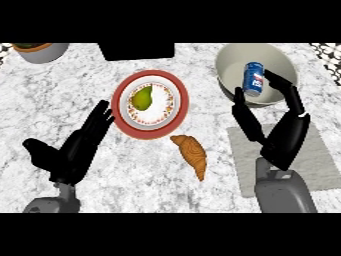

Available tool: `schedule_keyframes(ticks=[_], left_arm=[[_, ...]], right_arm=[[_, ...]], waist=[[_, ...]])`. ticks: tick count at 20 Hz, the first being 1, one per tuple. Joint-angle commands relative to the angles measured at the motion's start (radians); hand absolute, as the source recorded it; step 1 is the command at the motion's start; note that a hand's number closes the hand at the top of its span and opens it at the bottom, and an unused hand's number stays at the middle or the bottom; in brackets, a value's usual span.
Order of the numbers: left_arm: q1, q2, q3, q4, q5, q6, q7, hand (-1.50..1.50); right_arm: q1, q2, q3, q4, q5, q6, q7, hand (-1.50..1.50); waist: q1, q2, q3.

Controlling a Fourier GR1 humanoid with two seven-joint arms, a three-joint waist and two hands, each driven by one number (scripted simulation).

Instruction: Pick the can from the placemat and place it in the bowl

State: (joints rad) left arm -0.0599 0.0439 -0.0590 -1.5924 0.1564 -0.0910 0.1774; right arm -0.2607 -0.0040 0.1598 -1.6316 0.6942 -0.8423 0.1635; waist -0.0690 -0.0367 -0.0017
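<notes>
A blue can [253, 79] stands tilted over the inside of the pale grey bowl [228, 56] at the back right. My right hand [282, 142] reaches up from the grey placemat [322, 159], with its thumb to the can's left and its fingers [285, 89] curled against the can's right side. Whether the can touches the bowl's bottom cannot be told. Nothing lies on the visible part of the placemat. My left hand [75, 147] rests open at the lower left, fingers up.
A red-rimmed plate [174, 84] with a green pear [143, 98] sits in the middle. A croissant [191, 152] lies in front of it. A grey pot [41, 51] stands at the back left, and a black box [136, 50] at the back centre.
</notes>
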Motion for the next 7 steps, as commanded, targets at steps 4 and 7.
schedule_keyframes(ticks=[4, 7], left_arm=[[0.006, 0.003, 0.013, 0.016, 0.003, -0.003, -0.022, 0.0], [-0.004, 0.015, 0.008, 0.009, -0.003, -0.009, -0.007, 0.0]], right_arm=[[0.436, 0.004, 0.399, -0.192, 0.077, -0.196, 0.013, 1.5], [0.59, 0.004, 0.61, -0.155, 0.132, -0.257, -0.005, 1.5]], waist=[[-0.015, 0.008, 0.0], [0.004, 0.015, 0.0]])
